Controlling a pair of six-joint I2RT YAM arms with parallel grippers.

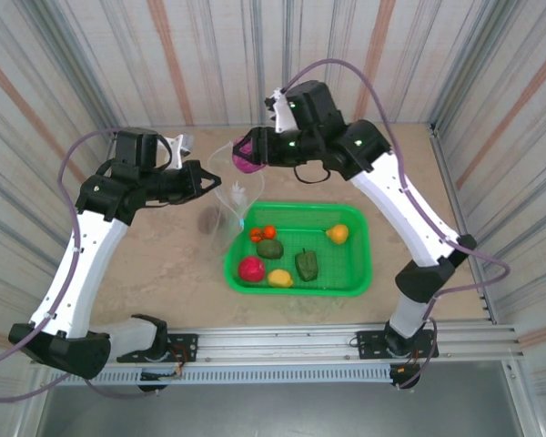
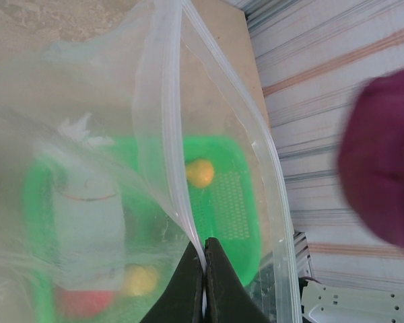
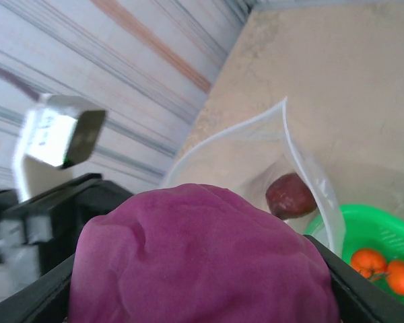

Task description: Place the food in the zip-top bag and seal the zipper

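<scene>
One green basket holds six pieces of food: one red piece, two green pieces, two yellow pieces and one orange cluster. One clear bag hangs open at the basket's left edge, with one dark red piece inside. The left gripper has its fingers pressed together on the zipper. The right gripper clamps one purple piece near the bag's mouth.
</scene>
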